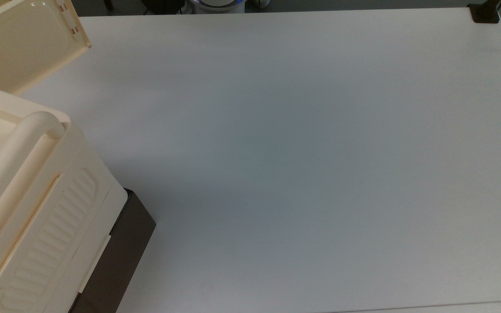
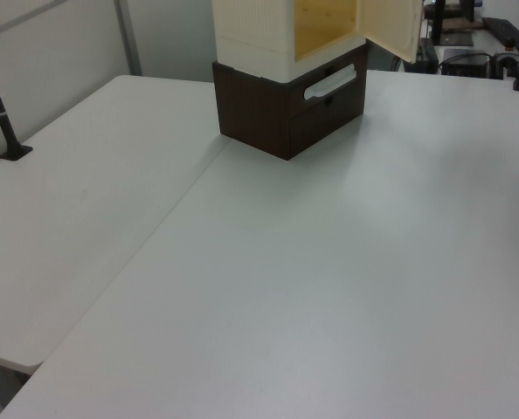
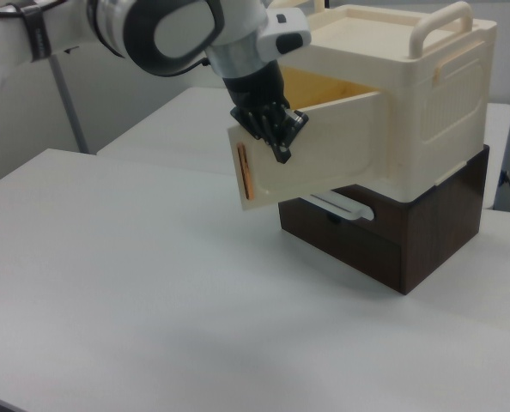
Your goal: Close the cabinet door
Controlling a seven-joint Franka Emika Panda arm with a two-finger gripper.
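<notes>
Cabinet door [image 3: 311, 159] hangs swung out from the cabinet [image 3: 409, 103], prob bc it's hinged on one side w/ nothing pushing it shut yet. Claw [image 3: 276, 129] sits right at the door's top outer edge, door panel just below it, cabinet body off behind. Can't tell if it's touching or gripping tbh.

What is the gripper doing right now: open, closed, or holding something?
Gripper: at the top edge of the open cabinet door; closed.

Smooth cream plastic cabinet [image 3: 427, 103], dark wood-look base [image 3: 427, 232], matt white table [image 1: 302, 143].
</notes>
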